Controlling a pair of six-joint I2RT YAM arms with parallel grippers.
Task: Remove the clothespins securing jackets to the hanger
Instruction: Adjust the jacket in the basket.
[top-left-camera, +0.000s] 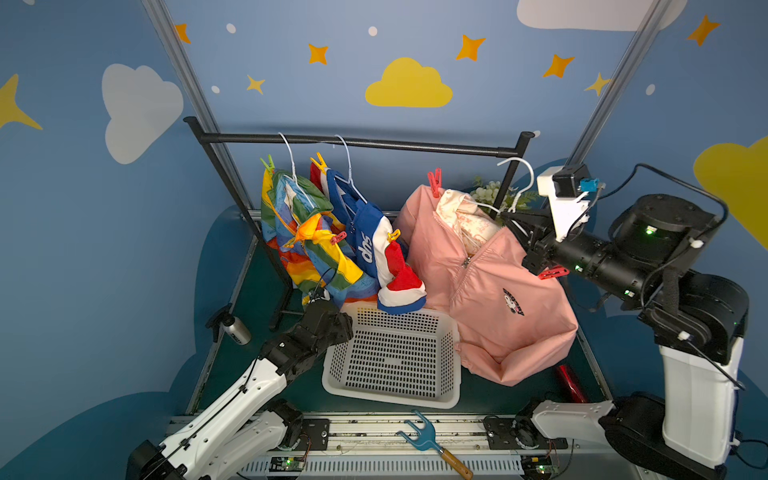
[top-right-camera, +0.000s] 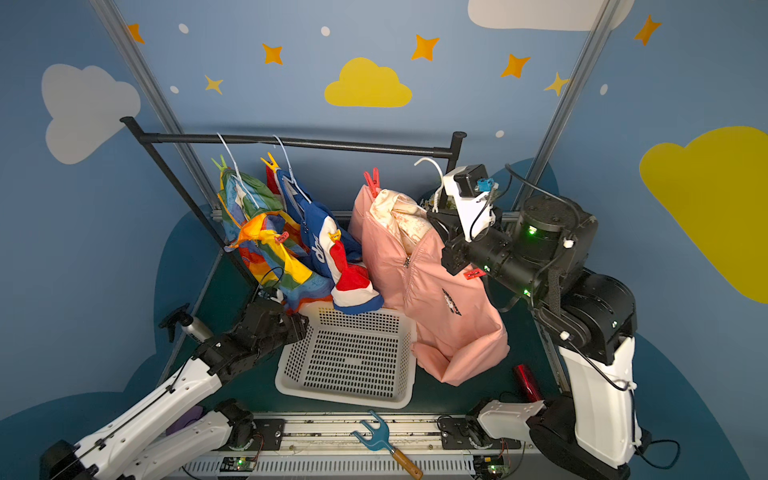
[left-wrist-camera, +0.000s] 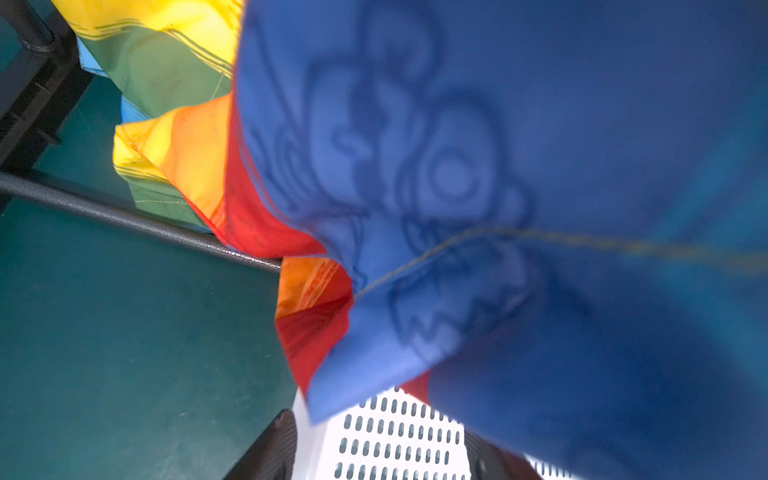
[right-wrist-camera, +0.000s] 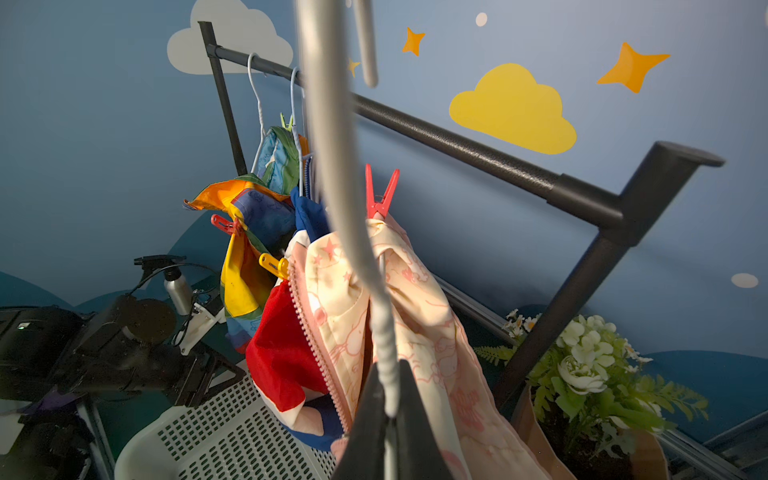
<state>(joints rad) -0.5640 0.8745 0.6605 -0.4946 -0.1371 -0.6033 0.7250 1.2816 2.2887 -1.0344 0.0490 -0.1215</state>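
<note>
- Blue printed cloth (left-wrist-camera: 519, 166), a panel of the striped jacket (top-left-camera: 316, 253) I'd judge, hangs right against my left wrist lens. Below it the left jaws stand apart, holding nothing I can see, above the white basket (top-left-camera: 390, 400).
- Right jaws are clenched on the neck of the white hanger (right-wrist-camera: 332, 145) carrying the pink jacket (top-left-camera: 482, 299). Its hook looks clear of the rail (top-left-camera: 357, 142).
- All six clothespins are on. A green pin (top-left-camera: 268, 163) and a pink pin (top-left-camera: 338, 237) grip the striped jacket. A yellow pin (top-left-camera: 319, 162) and a second yellow pin (top-left-camera: 393, 236) grip the blue jacket (top-left-camera: 365, 224). On the pink jacket, a red pin (top-left-camera: 434, 182) stands upright at the far shoulder and a second red pin (top-left-camera: 552, 273) sits beside my right arm.
- I expect the pins to be light, stiff and springy: pinch the splayed tails, then draw the pin off.
- Jacket cloth looks soft and slick, so it will likely swing and give under a push. The gripped hanger should steady the pink one.
</note>
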